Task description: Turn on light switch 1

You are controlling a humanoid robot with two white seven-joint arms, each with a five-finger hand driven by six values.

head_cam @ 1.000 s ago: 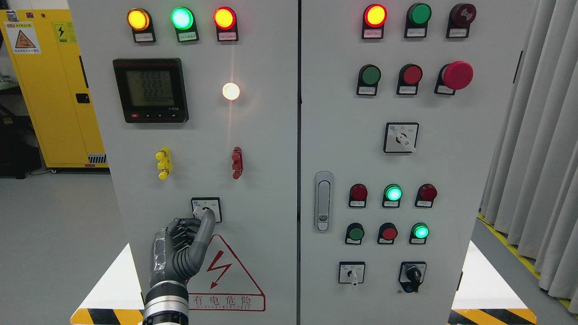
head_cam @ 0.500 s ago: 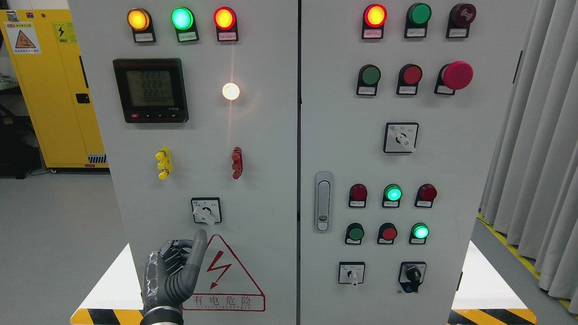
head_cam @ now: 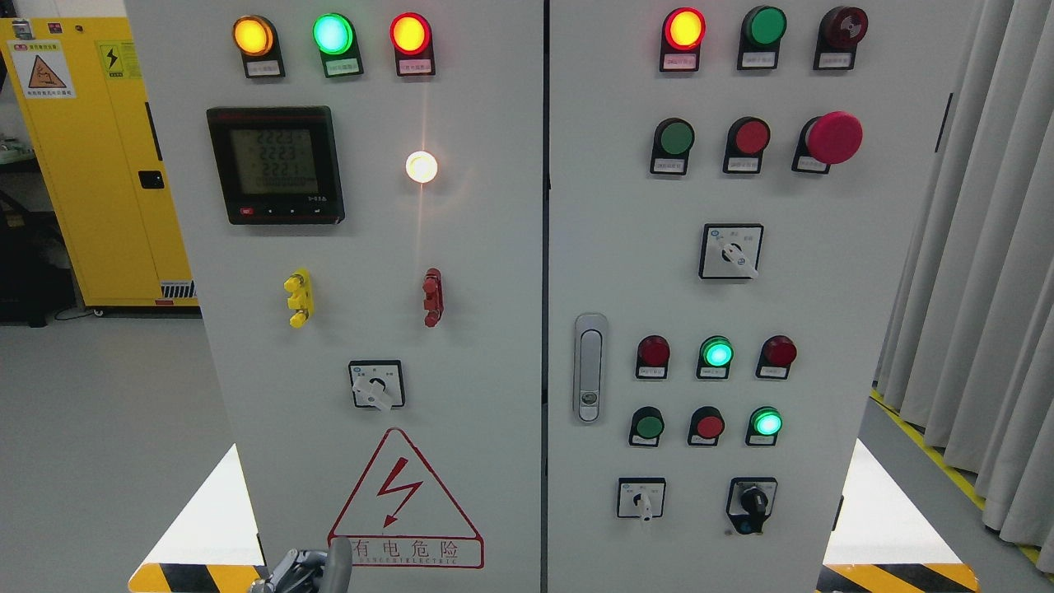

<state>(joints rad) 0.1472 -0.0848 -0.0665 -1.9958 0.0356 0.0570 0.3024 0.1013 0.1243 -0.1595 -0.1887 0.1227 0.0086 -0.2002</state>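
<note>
The left hand [head_cam: 309, 568] peeks in at the bottom edge; I cannot tell how it is set. The switch [head_cam: 376, 385] sits straight up above it, well apart, on the smooth grey cabinet door [head_cam: 478, 346]. Its small white knob slants down to the right. A round lamp [head_cam: 421, 166] glows higher up. No right hand shows.

Light: bright, even, soft overhead | Glare: white lamp [head_cam: 421, 166] blooms with a vertical streak up and down the left cabinet panel [head_cam: 478, 329] | Indicators: lit lamps slightly overexposed at centre | Shadows: faint | Focus: sharp overall, label print too small to read | Distortion: mild lean at edges
</note>
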